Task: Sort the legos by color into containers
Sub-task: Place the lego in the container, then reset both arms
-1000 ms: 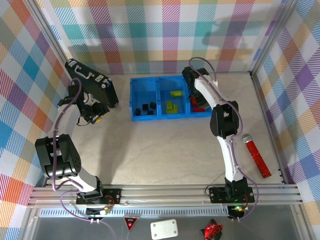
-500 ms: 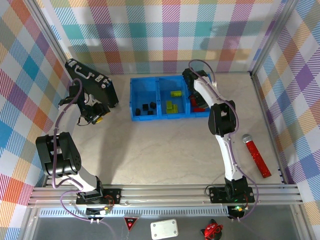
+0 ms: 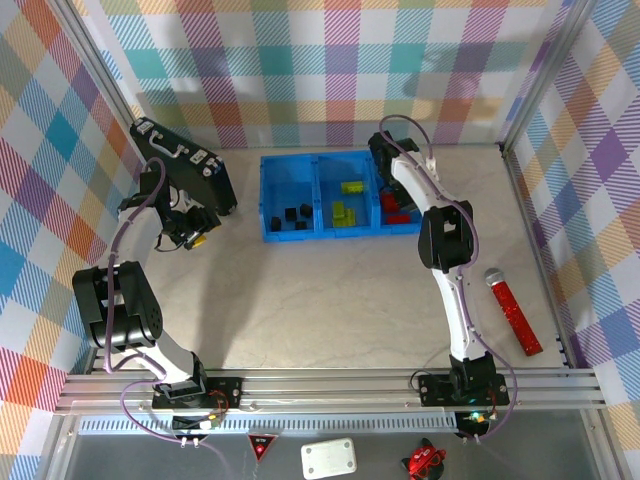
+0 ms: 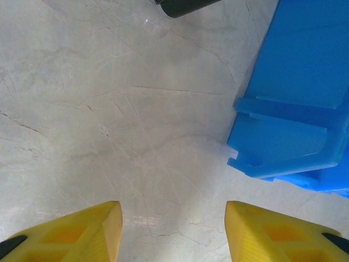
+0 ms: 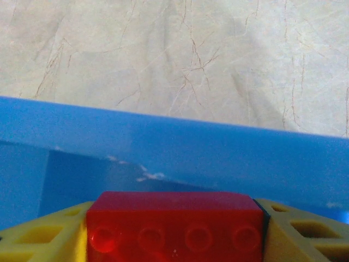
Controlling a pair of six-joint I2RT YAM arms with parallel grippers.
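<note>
Right gripper point(image 5: 173, 236) pinches red lego point(image 5: 174, 210) over tray point(image 5: 180, 150), right compartment: drop step. Next, probably open and let it fall. Left gripper point(image 4: 173, 232) spread, empty, above table point(image 4: 109, 109).

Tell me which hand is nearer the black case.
Left. The left hand sits just beside the black case; the right hand is over the blue tray's far compartment, holding a red lego.

black case point(image 3: 186, 166), red glittery stick point(image 3: 514, 312), marble table point(image 3: 320, 290)
</note>
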